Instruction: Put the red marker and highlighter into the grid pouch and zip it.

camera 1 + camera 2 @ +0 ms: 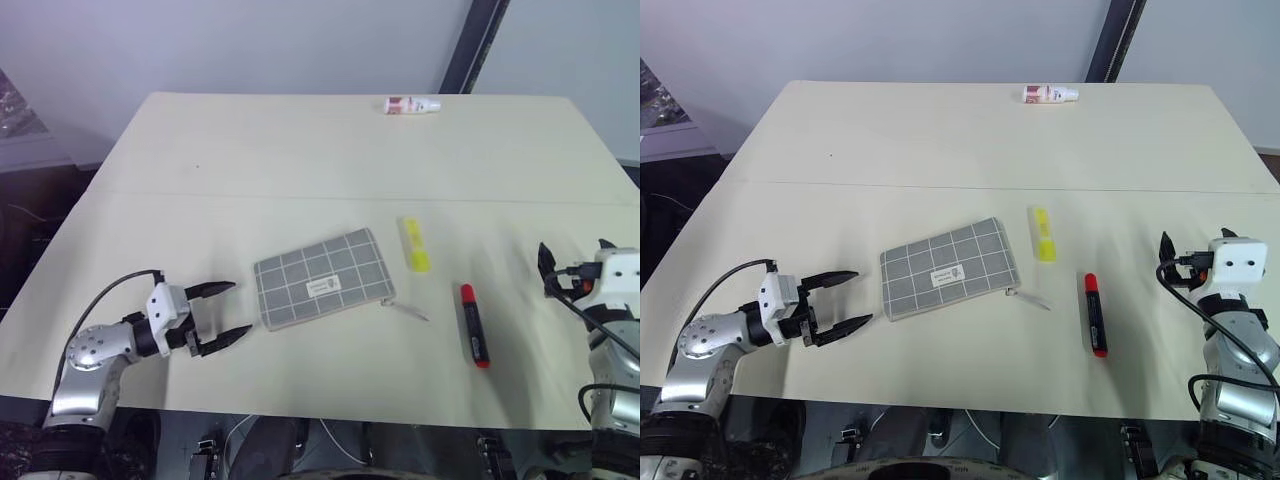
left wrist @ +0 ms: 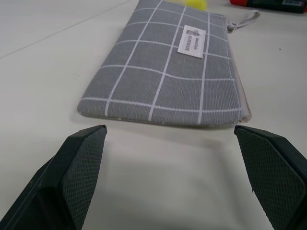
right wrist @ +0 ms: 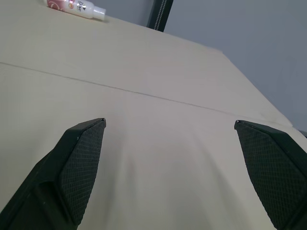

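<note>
The grid pouch [image 1: 321, 278] lies flat near the table's front middle, label up, its zip cord [image 1: 405, 309] trailing to the right. Just right of it lies the yellow highlighter [image 1: 415, 244], and further right the red marker [image 1: 475, 323], black barrel with red ends. My left gripper [image 1: 230, 312] hovers open a short way left of the pouch, pointing at its short end [image 2: 163, 115]. Over the table's right edge my right gripper [image 1: 575, 249] stands open, well right of the marker, with nothing between its fingers.
A small white bottle with a red label [image 1: 411, 105] lies at the table's far edge. A seam [image 1: 330, 195] crosses the table from left to right. A dark post [image 1: 470, 45] rises behind the far edge.
</note>
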### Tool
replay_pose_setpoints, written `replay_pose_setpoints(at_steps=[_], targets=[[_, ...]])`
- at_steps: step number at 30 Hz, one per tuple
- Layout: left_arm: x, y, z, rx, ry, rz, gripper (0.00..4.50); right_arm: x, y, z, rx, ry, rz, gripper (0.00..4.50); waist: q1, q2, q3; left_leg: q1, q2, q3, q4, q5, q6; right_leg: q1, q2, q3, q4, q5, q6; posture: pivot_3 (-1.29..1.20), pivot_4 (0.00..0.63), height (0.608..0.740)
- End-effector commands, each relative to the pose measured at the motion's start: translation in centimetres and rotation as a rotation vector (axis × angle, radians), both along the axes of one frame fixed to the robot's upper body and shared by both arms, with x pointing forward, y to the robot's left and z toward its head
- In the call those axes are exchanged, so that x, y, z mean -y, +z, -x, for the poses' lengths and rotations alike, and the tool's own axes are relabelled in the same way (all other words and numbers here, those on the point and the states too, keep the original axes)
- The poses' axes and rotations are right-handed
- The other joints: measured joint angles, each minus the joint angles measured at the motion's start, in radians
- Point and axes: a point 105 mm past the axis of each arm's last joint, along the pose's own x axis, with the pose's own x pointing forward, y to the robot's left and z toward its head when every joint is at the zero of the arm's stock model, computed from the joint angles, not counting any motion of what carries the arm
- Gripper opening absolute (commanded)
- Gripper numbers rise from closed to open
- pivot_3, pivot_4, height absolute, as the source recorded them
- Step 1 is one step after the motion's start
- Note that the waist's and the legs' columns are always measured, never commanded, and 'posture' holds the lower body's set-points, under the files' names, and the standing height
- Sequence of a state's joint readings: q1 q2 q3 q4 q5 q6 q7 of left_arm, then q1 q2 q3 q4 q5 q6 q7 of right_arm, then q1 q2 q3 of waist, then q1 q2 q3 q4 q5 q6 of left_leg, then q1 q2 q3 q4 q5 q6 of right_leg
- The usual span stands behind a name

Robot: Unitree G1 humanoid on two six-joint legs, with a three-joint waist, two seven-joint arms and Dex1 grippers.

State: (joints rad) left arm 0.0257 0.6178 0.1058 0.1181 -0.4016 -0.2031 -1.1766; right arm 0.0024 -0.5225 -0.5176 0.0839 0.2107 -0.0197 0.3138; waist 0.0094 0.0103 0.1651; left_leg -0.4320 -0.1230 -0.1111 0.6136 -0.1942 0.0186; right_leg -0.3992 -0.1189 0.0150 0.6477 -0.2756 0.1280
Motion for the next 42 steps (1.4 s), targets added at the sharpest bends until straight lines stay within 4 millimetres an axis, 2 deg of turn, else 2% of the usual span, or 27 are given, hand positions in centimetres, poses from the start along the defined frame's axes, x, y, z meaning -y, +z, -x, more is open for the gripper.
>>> replay_pose_setpoints(at_steps=[1, 7, 12, 19, 24, 31, 33, 34, 39, 41, 42], targets=[[-0.9, 0.5, -0.4, 0.034, 0.038, -0.018, 4.5, 0.0, 1.0, -0.1, 0.03, 0.004, 0.011, 4.47, 0.002, 0.0, 0.0, 0.0, 0.0, 0.0, 0.0, 0.0, 0.0, 0.0, 0.0, 0.0, 0.0, 0.0, 0.0, 0.0, 0.15, 0.74], [-1.3, 0.2, -1.0, 0.027, 0.073, -0.049, 4.5, 0.0, 0.8, -0.2, 0.025, 0.007, 0.012, 4.47, 0.002, 0.0, 0.0, 0.0, 0.0, 0.0, 0.0, 0.0, 0.0, 0.0, 0.0, 0.0, 0.0, 0.0, 0.0, 0.0, 0.15, 0.74], [-0.8, 0.4, -0.1, 0.001, 0.0, -0.023, 4.5, 0.0, 0.8, -0.2, 0.024, 0.007, 0.01, 4.47, 0.0, 0.0, 0.0, 0.0, 0.0, 0.0, 0.0, 0.0, 0.0, 0.0, 0.0, 0.0, 0.0, 0.0, 0.0, 0.0, 0.15, 0.74], [-0.4, 1.8, 0.4, 0.059, -0.053, 0.043, 4.5, 0.0, 0.7, -0.2, 0.02, 0.01, 0.011, 4.47, 0.0, 0.0, 0.0, 0.0, 0.0, 0.0, 0.0, 0.0, 0.0, 0.0, 0.0, 0.0, 0.0, 0.0, 0.0, 0.0, 0.15, 0.74], [-0.2, 2.1, -0.2, 0.077, -0.037, 0.054, 4.5, -0.1, 0.7, -0.3, 0.022, 0.013, 0.008, 4.47, 0.002, 0.0, 0.0, 0.0, 0.0, 0.0, 0.0, 0.0, 0.0, 0.0, 0.0, 0.0, 0.0, 0.0, 0.0, 0.0, 0.15, 0.74], [-0.8, 2.6, -1.0, 0.094, 0.021, 0.068, 4.5, -1.4, 1.2, -0.9, 0.039, 0.093, -0.058, 4.47, 0.0, 0.0, 0.0, 0.0, 0.0, 0.0, 0.0, 0.0, 0.0, 0.0, 0.0, 0.0, 0.0, 0.0, 0.0, 0.0, 0.15, 0.74], [-1.2, 3.1, -1.4, 0.121, 0.034, 0.068, 4.5, -3.8, 1.9, -1.1, 0.054, 0.224, -0.055, 3.94, 0.001, 0.0, 0.0, 0.0, 0.0, 0.0, 0.0, 0.0, 0.0, 0.0, 0.0, 0.0, 0.0, 0.0, 0.0, 0.0, 0.15, 0.74], [-1.2, 3.3, -1.5, 0.145, 0.035, 0.059, 4.5, -5.8, 2.0, -1.2, 0.045, 0.318, -0.024, 3.61, 0.0, 0.0, 0.0, 0.0, 0.0, 0.0, 0.0, 0.0, 0.0, 0.0, 0.0, 0.0, 0.0, 0.0, 0.0, 0.0, 0.15, 0.74], [-1.4, 4.0, -2.9, 0.274, 0.045, -0.034, 4.5, -13.9, 2.1, -1.2, 0.031, 0.633, -0.033, 0.97, -0.003, -0.001, 0.0, 0.001, 0.0, 0.0, 0.0, 0.0, 0.0, 0.0, 0.0, 0.0, 0.0, 0.0, 0.0, 0.0, 0.15, 0.74], [-1.4, 4.2, -3.3, 0.335, 0.049, -0.068, 4.5, -15.3, 2.2, -1.3, 0.039, 0.669, -0.049, 0.04, 0.0, -0.001, 0.001, 0.001, 0.0, 0.0, 0.0, 0.0, 0.0, 0.0, 0.0, 0.0, 0.0, 0.0, 0.0, 0.0, 0.15, 0.74], [-1.3, 4.3, -3.2, 0.364, 0.033, -0.082, 4.5, -15.7, 2.2, -1.3, 0.037, 0.681, -0.044, 0.04, 0.0, -0.001, 0.001, 0.001, 0.0, 0.0, 0.0, 0.0, 0.0, 0.0, 0.0, 0.0, 0.0, 0.0, 0.0, 0.0, 0.15, 0.74]])
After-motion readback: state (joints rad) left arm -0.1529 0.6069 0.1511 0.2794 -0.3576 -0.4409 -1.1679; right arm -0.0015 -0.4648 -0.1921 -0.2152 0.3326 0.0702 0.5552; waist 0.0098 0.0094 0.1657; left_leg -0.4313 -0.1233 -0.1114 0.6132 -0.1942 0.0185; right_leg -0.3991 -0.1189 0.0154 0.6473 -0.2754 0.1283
